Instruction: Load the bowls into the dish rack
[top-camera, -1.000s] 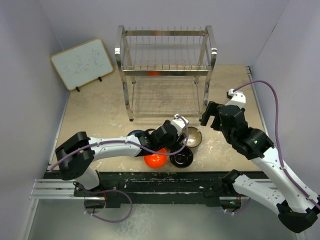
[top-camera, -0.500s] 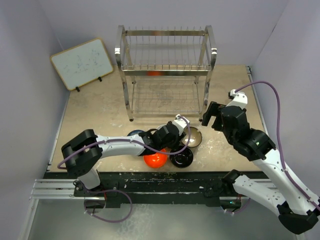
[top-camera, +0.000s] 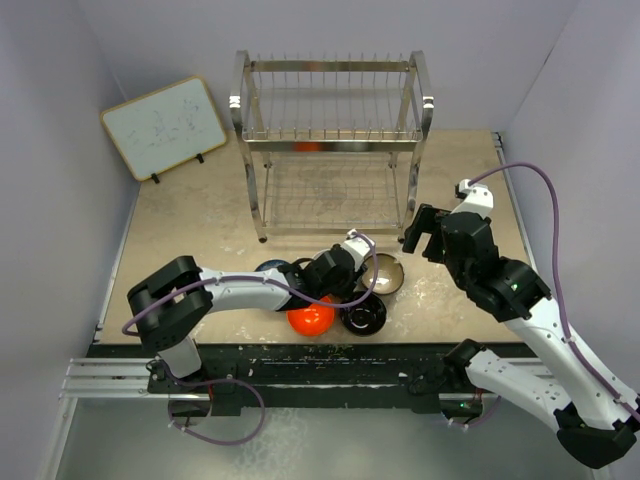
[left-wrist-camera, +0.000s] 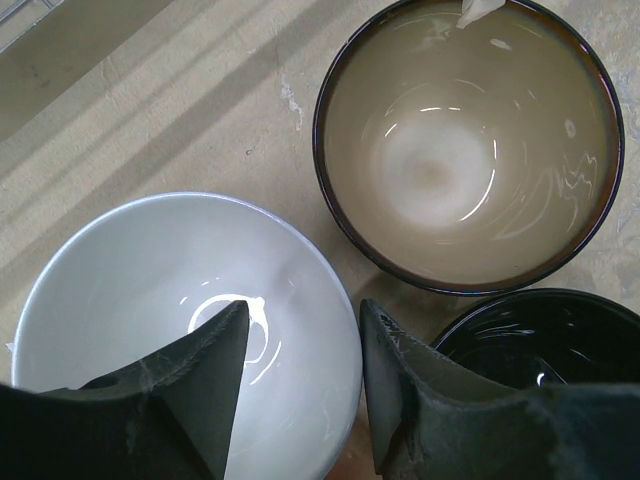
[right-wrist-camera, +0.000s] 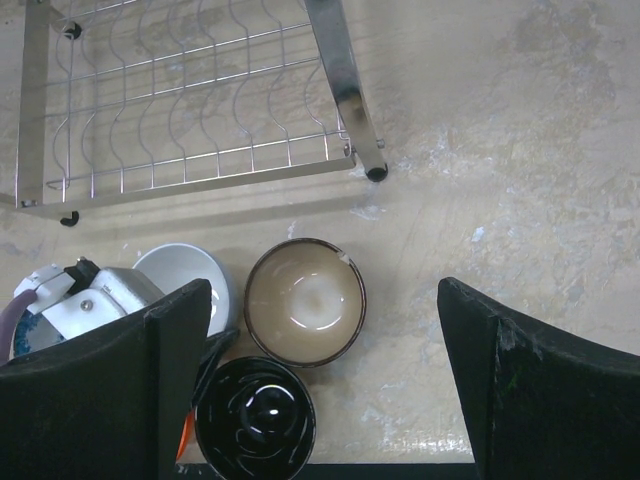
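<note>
The steel dish rack (top-camera: 330, 150) stands at the back, and its lower grid shows in the right wrist view (right-wrist-camera: 200, 100). The bowls cluster near the front edge: orange-red (top-camera: 310, 318), black (top-camera: 363, 315), tan (top-camera: 387, 272), and blue-and-white (top-camera: 266, 268) partly hidden by the left arm. My left gripper (left-wrist-camera: 300, 340) is open and straddles the right rim of the white bowl (left-wrist-camera: 150, 320), one finger inside, one outside. The tan bowl (left-wrist-camera: 465, 140) and black bowl (left-wrist-camera: 540, 335) lie beside it. My right gripper (right-wrist-camera: 318, 300) is wide open, high above the tan bowl (right-wrist-camera: 305, 300).
A white wood-framed board (top-camera: 163, 127) leans at the back left. The orange-red bowl is reflected in the front bar of the rack's upper tier. The rack's front right leg (right-wrist-camera: 375, 172) stands close to the bowls. The table's front edge (top-camera: 330, 345) runs just below the black and orange-red bowls.
The left arm's elbow has swung a little to the right while its gripper stays over the white bowl. The right arm has barely moved.
</note>
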